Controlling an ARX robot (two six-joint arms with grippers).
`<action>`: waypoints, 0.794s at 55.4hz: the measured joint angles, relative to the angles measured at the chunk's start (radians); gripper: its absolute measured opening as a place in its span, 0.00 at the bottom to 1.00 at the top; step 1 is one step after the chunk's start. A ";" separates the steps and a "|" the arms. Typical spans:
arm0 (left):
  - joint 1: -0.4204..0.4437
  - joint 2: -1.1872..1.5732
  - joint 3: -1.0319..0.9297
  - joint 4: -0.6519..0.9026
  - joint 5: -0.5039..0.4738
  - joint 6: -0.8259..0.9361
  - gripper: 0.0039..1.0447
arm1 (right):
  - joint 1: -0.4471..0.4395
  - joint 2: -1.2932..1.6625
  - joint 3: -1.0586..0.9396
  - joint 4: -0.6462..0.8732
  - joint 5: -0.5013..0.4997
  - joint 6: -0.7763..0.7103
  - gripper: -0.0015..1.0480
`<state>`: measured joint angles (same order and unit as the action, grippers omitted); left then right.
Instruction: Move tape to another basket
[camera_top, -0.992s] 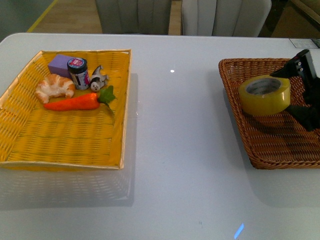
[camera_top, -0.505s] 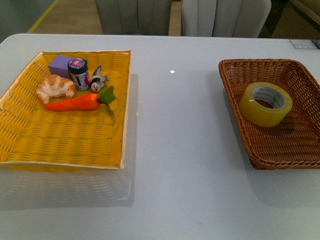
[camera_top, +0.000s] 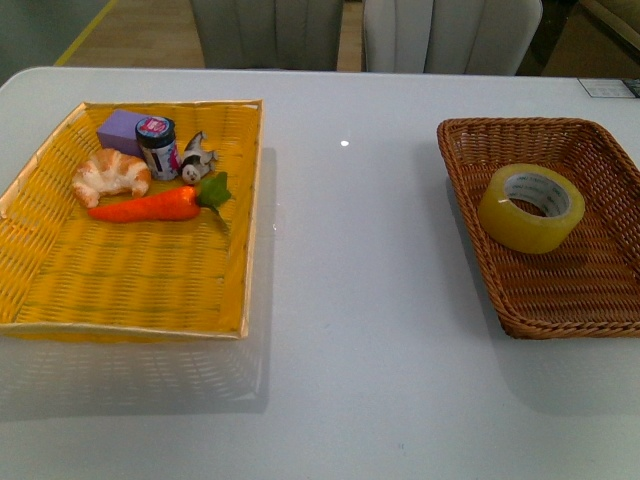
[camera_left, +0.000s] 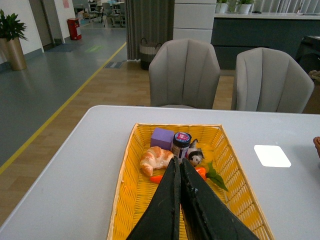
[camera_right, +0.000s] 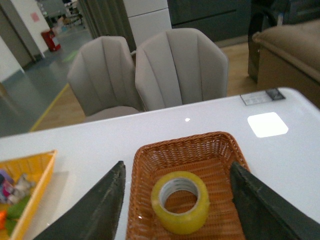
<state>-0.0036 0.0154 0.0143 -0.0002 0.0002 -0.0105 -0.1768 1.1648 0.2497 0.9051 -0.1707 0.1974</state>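
1. White and glossy, the desk (camera_top: 360, 300) fills the front view, with two grey upholstered chairs (camera_top: 270, 30) beyond its far edge.
2. On the robot's right stands the basket (camera_top: 575, 285), brown wicker with low sloping sides and a darker rim.
3. The tape (camera_top: 531, 207) lies inside this basket on the woven floor, in the far half. Its white, green-printed core faces upward at a slight tilt, and nothing touches the roll.
4. On the robot's left, well apart from the brown basket, sits a bright yellow woven tray (camera_top: 130, 280).
5. In the tray's far corner are a croissant (camera_top: 110, 174), an orange carrot (camera_top: 150, 205) with green leaves, a dark jar (camera_top: 157, 146) with a pink-and-blue lid, a purple block (camera_top: 122, 128) and a small black-and-white figurine (camera_top: 197, 160) (too small to make out further). The carrot lies just in front of the others; the jar stands upright against the purple block.
6. The left pincer (camera_left: 179, 162) is held back on the robot's side of the yellow tray with its two black fingers pressed together and nothing between them.
7. The right pincer (camera_right: 176, 167) is open on the robot's side of the brown basket, its fingers well clear of the tape below.
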 joint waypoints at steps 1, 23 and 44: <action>0.000 0.000 0.000 0.000 0.000 0.000 0.01 | 0.006 -0.013 -0.012 -0.001 0.005 -0.034 0.55; 0.000 0.000 0.000 0.000 -0.001 0.000 0.01 | 0.152 -0.306 -0.196 -0.096 0.161 -0.188 0.02; 0.000 0.000 0.000 0.000 0.000 0.000 0.01 | 0.173 -0.583 -0.227 -0.336 0.171 -0.192 0.02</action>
<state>-0.0036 0.0154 0.0143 -0.0002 0.0002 -0.0105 -0.0036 0.5823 0.0231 0.5686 -0.0002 0.0059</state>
